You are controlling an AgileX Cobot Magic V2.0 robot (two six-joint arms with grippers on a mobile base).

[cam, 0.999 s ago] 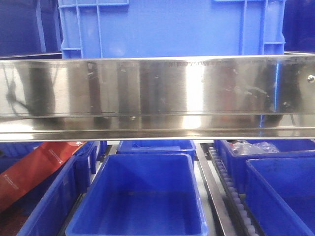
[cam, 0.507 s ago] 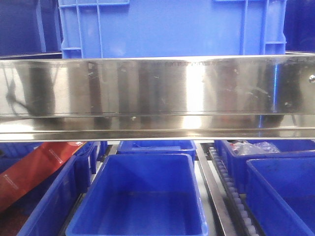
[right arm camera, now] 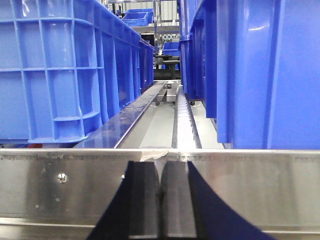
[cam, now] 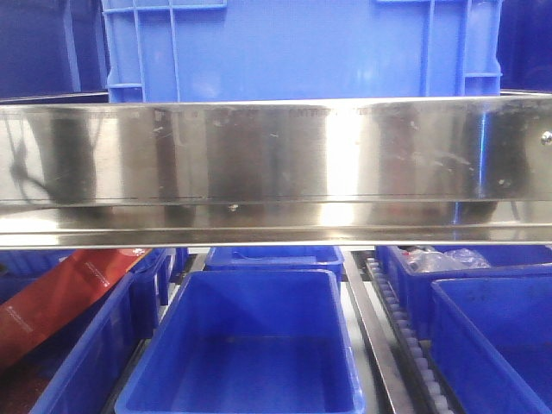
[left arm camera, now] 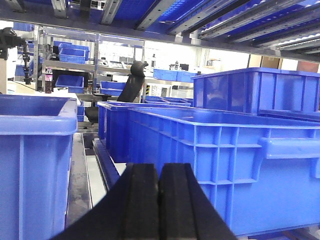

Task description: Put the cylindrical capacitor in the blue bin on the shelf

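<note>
Front view filled by the shelf's shiny steel beam (cam: 276,164). Directly below the beam, an open blue bin (cam: 246,345), nothing visible inside. Left of that bin, a red packet (cam: 65,293) leaning over another bin. Right of it, a white roller track (cam: 410,345).

Left pincer (left arm camera: 158,200) pressed fully together, nothing between the black pads, low among blue bins. Right pincer (right arm camera: 161,192) likewise pressed together, gripping nothing, facing the beam (right arm camera: 250,182).

Capacitor not seen in any view.
</note>
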